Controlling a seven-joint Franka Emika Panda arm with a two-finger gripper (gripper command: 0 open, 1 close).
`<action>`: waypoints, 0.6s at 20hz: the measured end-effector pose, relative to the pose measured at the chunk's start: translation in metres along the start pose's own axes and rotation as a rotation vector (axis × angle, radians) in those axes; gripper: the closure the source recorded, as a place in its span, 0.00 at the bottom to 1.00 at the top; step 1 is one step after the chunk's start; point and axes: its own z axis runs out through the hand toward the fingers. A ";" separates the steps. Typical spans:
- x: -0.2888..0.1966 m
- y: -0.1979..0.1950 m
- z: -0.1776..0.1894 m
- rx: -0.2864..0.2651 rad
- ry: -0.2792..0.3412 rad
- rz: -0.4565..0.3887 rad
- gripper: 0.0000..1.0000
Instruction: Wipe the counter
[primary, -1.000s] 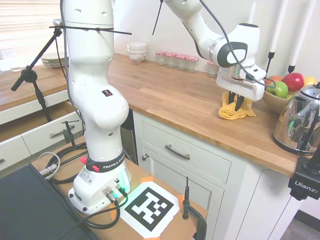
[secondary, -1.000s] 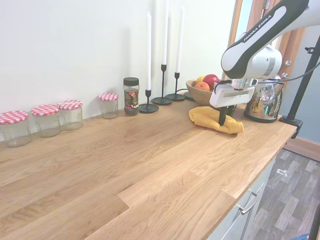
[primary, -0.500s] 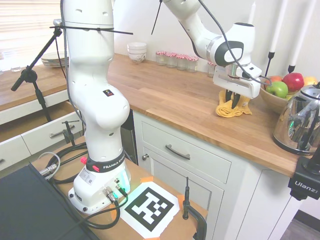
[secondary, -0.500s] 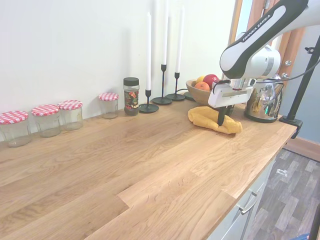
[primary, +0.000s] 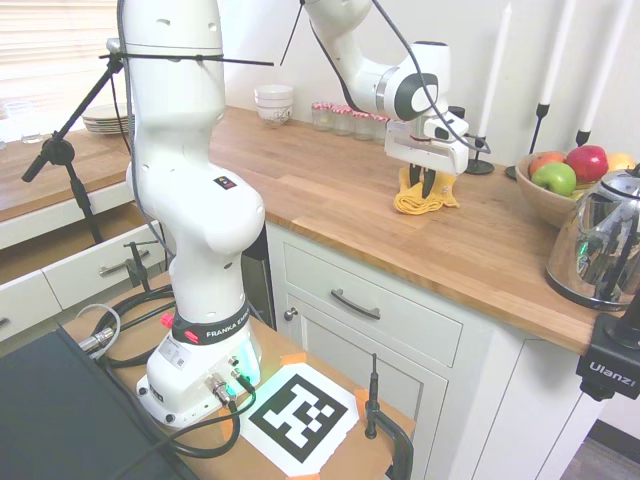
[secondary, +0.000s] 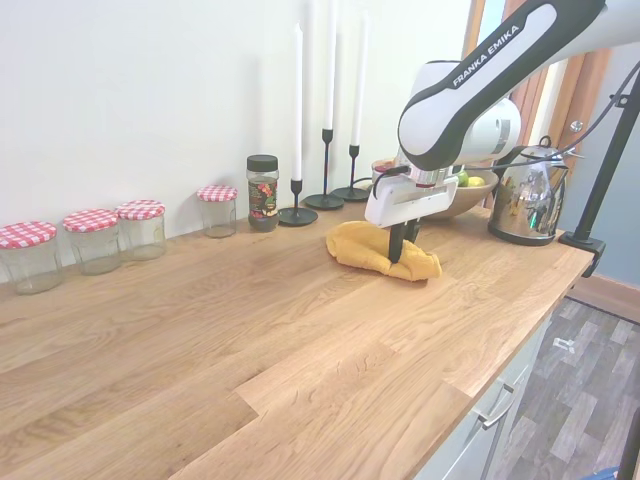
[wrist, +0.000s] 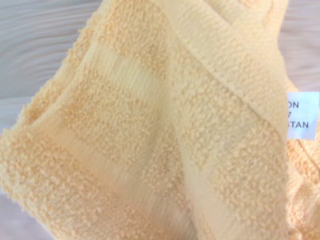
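The counter (primary: 320, 190) is a long honey-brown butcher-block top on white cabinets, also seen from the other side (secondary: 250, 330). A crumpled yellow towel (primary: 412, 201) lies on it about mid-length. My gripper (primary: 428, 186) points straight down into the towel (secondary: 362, 249), its dark fingers close together and pinching the cloth (secondary: 398, 246). The wrist view is filled by the yellow terry towel (wrist: 150, 130) with its white label at one edge. The fingertips are buried in the folds.
Along the wall stand several red-checked jars (secondary: 90, 238), a spice jar (secondary: 263, 192) and black candlesticks (secondary: 325, 170). A fruit bowl (primary: 548, 196) and a steel kettle (primary: 603, 240) sit at the counter's right end. Stacked white bowls (primary: 274, 104) sit at its far end.
My gripper has dragged the yellow towel along the counter, away from the fruit bowl and kettle and toward the jars, by about a hand's width or more. The grip on the towel has closed further.
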 end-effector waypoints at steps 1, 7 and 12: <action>-0.008 -0.007 0.000 -0.001 0.005 -0.010 1.00; -0.079 -0.059 -0.001 -0.007 0.036 -0.081 1.00; -0.144 -0.100 -0.003 -0.010 0.072 -0.140 1.00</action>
